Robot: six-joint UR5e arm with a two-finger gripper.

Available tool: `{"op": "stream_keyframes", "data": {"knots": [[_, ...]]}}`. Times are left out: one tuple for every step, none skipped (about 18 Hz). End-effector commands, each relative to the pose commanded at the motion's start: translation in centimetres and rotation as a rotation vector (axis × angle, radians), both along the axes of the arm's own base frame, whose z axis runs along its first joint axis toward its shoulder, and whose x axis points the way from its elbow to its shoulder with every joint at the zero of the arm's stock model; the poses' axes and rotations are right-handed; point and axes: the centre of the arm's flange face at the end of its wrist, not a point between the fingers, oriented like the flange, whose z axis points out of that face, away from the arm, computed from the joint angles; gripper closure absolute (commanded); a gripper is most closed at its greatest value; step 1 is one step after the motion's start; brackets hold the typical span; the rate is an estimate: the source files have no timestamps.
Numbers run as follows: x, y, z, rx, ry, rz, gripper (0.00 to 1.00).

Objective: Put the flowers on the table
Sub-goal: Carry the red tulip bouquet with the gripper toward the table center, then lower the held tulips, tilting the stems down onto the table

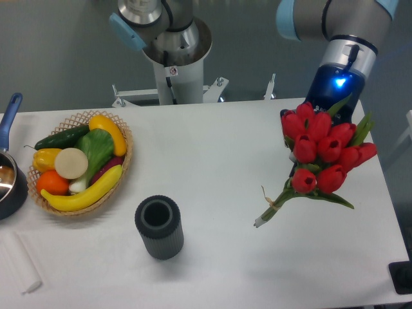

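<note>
Fixed camera, left to right. At far left, a dark pot [8,183] with a blue handle, cut by the frame edge. Below it, a small white block [20,265] near the front corner. Just right of the pot, a wicker basket [82,163] of fruit and vegetables. Further right and nearer the front, a dark ribbed vase [159,226], upright, mouth open to the camera, well apart from everything else.

Then bare table [212,154], then the flowers [323,149] at right: red heads bunched high, stems running down and to the left to a tied end well above the tabletop. Long axis slanted, heads up-right, stem tip down-left. The tip hangs clear of the surface.

Behind and above the heads, the gripper [322,129], hidden by the blooms, with the arm's blue-lit wrist showing over them. Jaws not visible; width and grip impossible to read here, though the bunch held in the air at that slant suggests a hold somewhere behind the heads.

Judging by this, bunch not yet lying flat. Next move likely turns on that slant: turning the wrist toward straight down, so the bunch hangs more upright, still above the table.
</note>
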Motion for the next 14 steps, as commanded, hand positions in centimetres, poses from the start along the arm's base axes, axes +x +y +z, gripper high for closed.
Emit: {"op": "stream_keyframes", "data": {"knots": [[0.3,-0.1,0.1,-0.017,0.008,0.009,0.73],[0.5,-0.1,-0.2,-0.037,0.013,0.019,0.73],[0.8,-0.4,-0.2,-0.067,0.024,0.036,0.73],[0.8,-0.5,-0.5,-0.086,0.027,0.045,0.73],[1.0,-0.7,-0.7,-0.113,0.045,0.053,0.75],[1.4,-0.5,-1.1,-0.14,0.068,0.047,0.79],[1.6,-0.5,-1.6,-0.176,0.094,0.045,0.79],[1.9,-0.4,-2.3,-0.213,0.118,0.036,0.74],[2.5,0.2,-2.8,-0.249,0.15,0.018,0.74],[2.9,0.5,-3.6,-0.293,0.171,0.008,0.74],[3.5,0.6,-4.5,-0.334,0.183,0.003,0.74],[4.1,0.6,-5.0,-0.366,0.205,-0.009,0.74],[4.2,0.4,-5.9,-0.399,0.22,-0.021,0.74],[4.4,0.2,-6.5,-0.428,0.244,-0.041,0.74]]}}
